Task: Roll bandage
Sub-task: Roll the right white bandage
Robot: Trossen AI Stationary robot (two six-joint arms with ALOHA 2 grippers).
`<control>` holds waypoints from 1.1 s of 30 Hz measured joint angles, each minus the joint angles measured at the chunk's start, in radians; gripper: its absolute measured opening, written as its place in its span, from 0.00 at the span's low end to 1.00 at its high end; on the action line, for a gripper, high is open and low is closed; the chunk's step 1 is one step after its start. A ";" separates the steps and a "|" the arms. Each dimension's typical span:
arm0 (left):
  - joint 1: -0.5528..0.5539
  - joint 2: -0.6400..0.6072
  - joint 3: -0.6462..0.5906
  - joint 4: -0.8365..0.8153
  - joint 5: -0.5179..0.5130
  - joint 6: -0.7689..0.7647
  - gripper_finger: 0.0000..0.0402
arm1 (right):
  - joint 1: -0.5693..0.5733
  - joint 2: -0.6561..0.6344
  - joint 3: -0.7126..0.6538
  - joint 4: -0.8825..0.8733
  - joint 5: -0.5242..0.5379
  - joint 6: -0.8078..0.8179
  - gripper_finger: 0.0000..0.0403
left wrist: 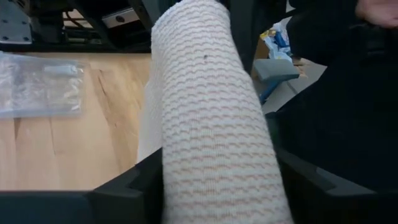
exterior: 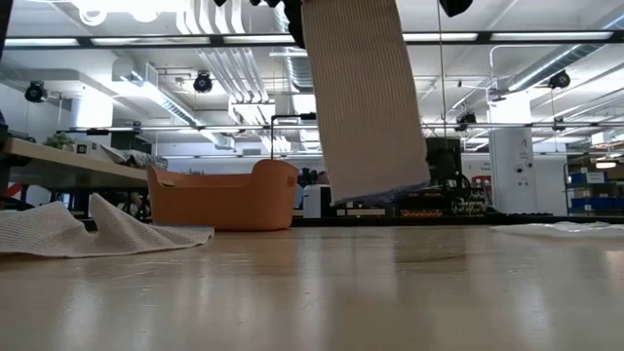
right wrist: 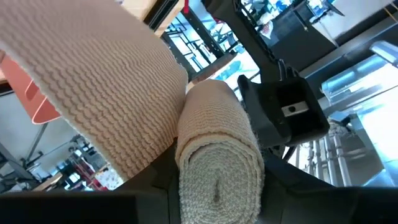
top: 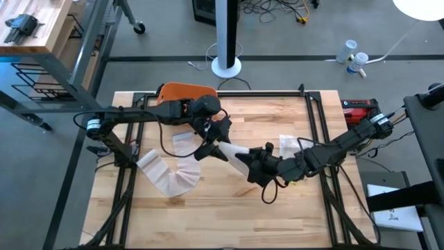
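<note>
- The left gripper (top: 208,147), its arm reaching in across the table (top: 208,208), is closed on the bandage (top: 232,151) strip.
- The right gripper (top: 255,167), arm stretched low, clamps the rolled end; loose bandage hangs down between the grippers.

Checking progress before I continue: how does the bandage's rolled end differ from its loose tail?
The rolled end is wound into a tight cylinder, held off the table in the right gripper. The loose tail hangs above the table, unwound and ungripped. The left gripper clamps the other end of the roll. Both are the same ribbed beige fabric.
</note>
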 joint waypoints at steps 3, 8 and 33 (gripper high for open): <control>0.000 0.000 0.000 0.000 -0.010 0.000 0.45 | -0.002 0.000 0.000 0.000 -0.004 0.002 0.31; 0.000 0.000 0.000 0.004 -0.013 0.004 0.33 | -0.004 0.000 0.000 0.001 -0.001 0.021 0.31; 0.079 -0.086 -0.002 -0.105 -0.048 0.384 0.25 | 0.066 -0.001 0.000 -0.050 0.081 1.121 0.66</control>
